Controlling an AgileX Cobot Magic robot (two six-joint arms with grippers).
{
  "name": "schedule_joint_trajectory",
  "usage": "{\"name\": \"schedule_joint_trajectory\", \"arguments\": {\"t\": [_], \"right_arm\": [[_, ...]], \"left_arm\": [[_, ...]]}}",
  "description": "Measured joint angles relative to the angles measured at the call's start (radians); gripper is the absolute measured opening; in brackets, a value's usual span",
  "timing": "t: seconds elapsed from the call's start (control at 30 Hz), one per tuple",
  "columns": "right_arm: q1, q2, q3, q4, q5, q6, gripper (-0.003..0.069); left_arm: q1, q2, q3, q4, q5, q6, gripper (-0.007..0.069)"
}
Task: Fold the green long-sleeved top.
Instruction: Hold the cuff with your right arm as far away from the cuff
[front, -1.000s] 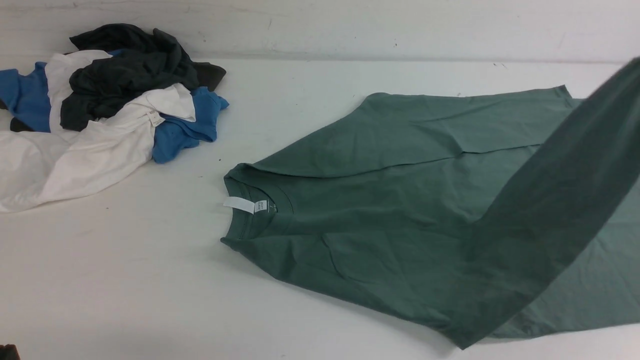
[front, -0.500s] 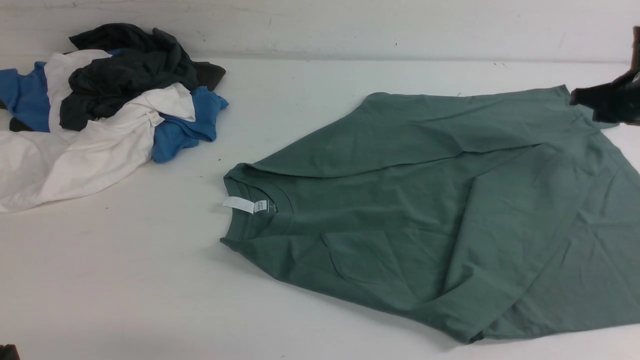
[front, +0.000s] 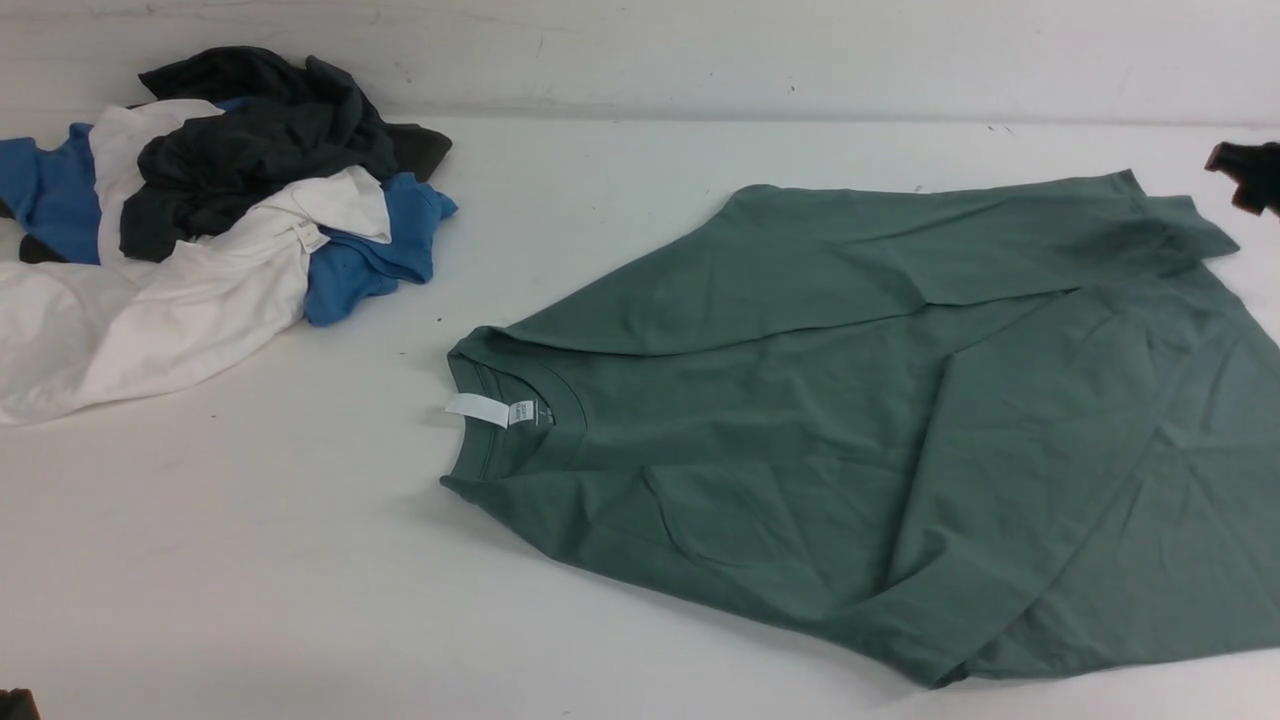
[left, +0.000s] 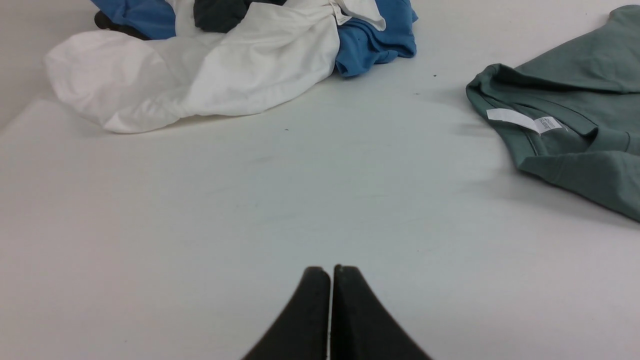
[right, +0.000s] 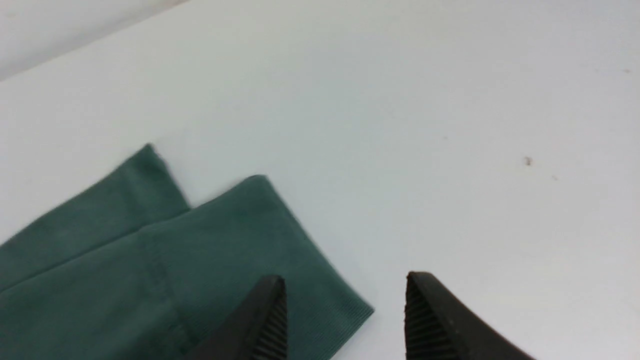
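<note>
The green long-sleeved top (front: 900, 420), which we see cut off rightward, lies sleeves folded across, our right hand (right: 345, 292) spread empty, left hand (left: 331, 272) closed.

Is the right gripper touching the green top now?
Apart. The front view shows white table between the right gripper and the green long-sleeved top; the jaws stand open.

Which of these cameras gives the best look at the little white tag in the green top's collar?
The left wrist view: the white tag lies large and unobstructed inside the collar of the green top. The front view shows it too, only smaller. The right wrist view shows just sleeve cuffs, no tag.
</note>
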Motion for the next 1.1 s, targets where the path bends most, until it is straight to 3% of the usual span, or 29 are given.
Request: {"name": "schedule_joint_trajectory", "arguments": {"t": [0.33, 0.6, 0.77, 0.9, 0.93, 1.1], "right_arm": [[-0.017, 0.143, -0.122, 0.05, -0.018, -0.038, 0.0311], [-0.016, 0.151, -0.129, 0.208, -0.033, -0.149, 0.0302], [0.002, 0.151, -0.129, 0.232, -0.009, -0.238, 0.0213], [0.019, 0.146, -0.133, 0.192, 0.02, -0.262, 0.0096], [0.023, 0.132, -0.133, 0.156, 0.052, -0.262, 0.0036], [0.03, 0.081, -0.126, 0.099, 0.152, -0.262, 0.0013]], "left_arm": [[0.0, 0.0, 0.0, 0.0, 0.0, 0.0, -0.0004], [0.0, 0.0, 0.0, 0.0, 0.0, 0.0, -0.0004], [0.0, 0.0, 0.0, 0.0, 0.0, 0.0, -0.0004], [0.0, 0.0, 0.0, 0.0, 0.0, 0.0, -0.0004], [0.0, 0.0, 0.0, 0.0, 0.0, 0.0, -0.0004], [0.0, 0.0, 0.0, 0.0, 0.0, 0.0, -0.0004]]}}
